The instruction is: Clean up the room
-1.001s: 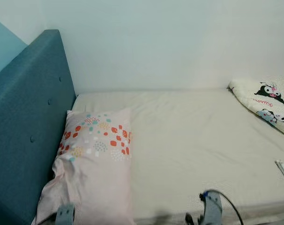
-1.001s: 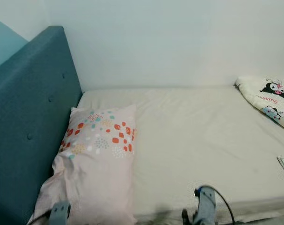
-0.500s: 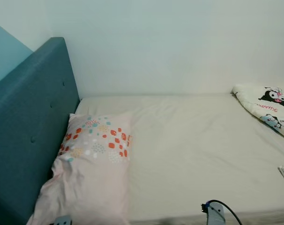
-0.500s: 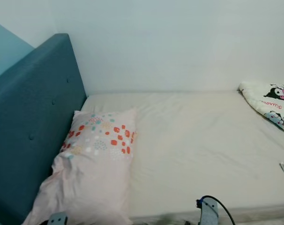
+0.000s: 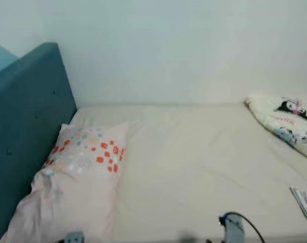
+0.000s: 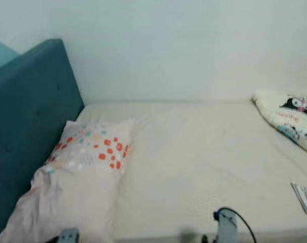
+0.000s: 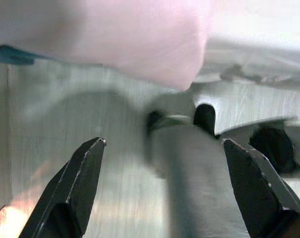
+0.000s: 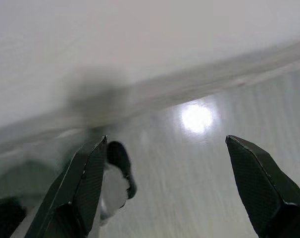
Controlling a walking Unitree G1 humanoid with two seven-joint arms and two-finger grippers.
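A pale pink pillow (image 5: 77, 182) with red and teal spots lies on the cream bed (image 5: 194, 167) against the teal headboard (image 5: 22, 121). A white cartoon-print blanket (image 5: 288, 119) is bunched at the bed's far right. A small flat packet (image 5: 303, 200) rests near the bed's right edge. Both arms hang low by the bed's near edge, their wrists just at the bottom of the eye views. My left gripper (image 7: 165, 198) is open, looking down at the floor under the pillow's corner. My right gripper (image 8: 167, 193) is open above the shiny floor beside the bed.
A plain white wall (image 5: 168, 50) runs behind the bed. Glossy pale floor (image 8: 199, 163) with a light reflection lies below the bed's edge. The robot's own leg and foot (image 7: 189, 168) stand on the floor.
The whole scene has shifted left and blurred, so the camera has turned right; more of the packet at the right edge is in view. The arms stay low.
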